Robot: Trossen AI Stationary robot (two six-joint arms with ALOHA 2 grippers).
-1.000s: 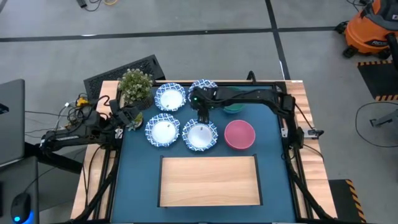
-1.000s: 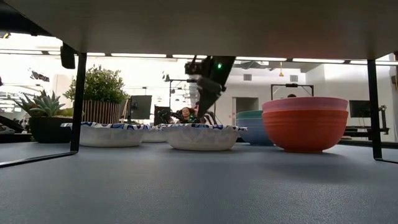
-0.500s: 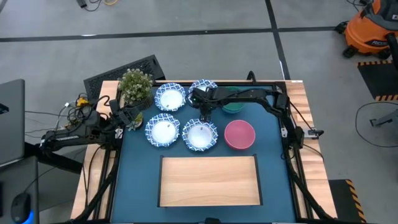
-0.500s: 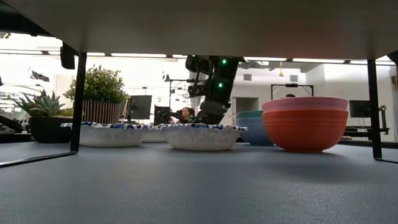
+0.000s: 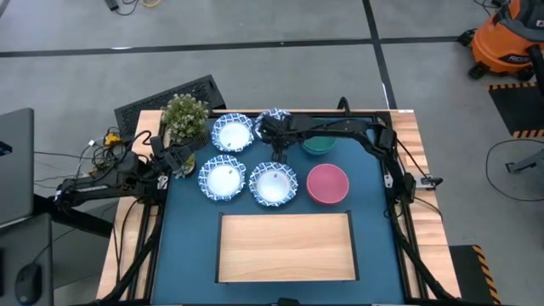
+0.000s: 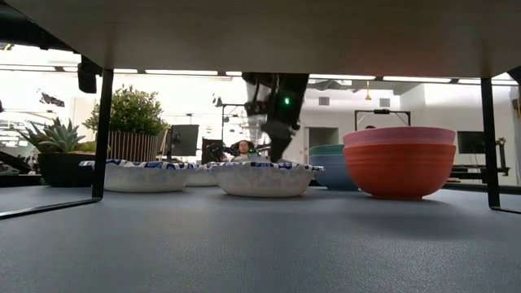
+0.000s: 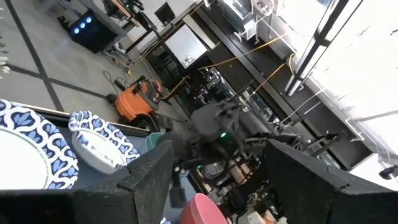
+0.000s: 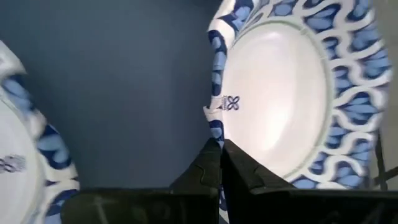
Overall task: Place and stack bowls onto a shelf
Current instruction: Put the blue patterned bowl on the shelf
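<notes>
Four white bowls with blue patterned rims stand on the dark blue top: two in the far row (image 5: 233, 133) (image 5: 274, 117) and two nearer (image 5: 223, 179) (image 5: 273, 184). A pink bowl (image 5: 327, 184) and a green bowl (image 5: 320, 145) are to their right. The light-wood shelf (image 5: 286, 246) lies at the near side. My right gripper (image 5: 277, 146) is shut on the far right patterned bowl (image 8: 280, 93). My left gripper (image 5: 183, 158) waits open at the table's left edge beside the plant. My right gripper pinches the patterned bowl's rim (image 8: 211, 124) between its two fingers, at the side of the bowl that faces the near row. The fingers come from above, pointing down. In the left wrist view the bowl (image 7: 99, 146) stands tilted; whether it is clear of the table I cannot tell.
A small potted plant (image 5: 185, 115) stands at the far left corner. Wooden side strips (image 5: 412, 153) run along the table's left and right edges. The near patterned bowl (image 8: 18, 155) lies close beside the held one. In the low view the pink bowl (image 6: 399, 161) stands in front of the green one.
My right gripper has gone a little toward the far edge, to the far right patterned bowl, and has shut on its rim. My left arm has kept still.
</notes>
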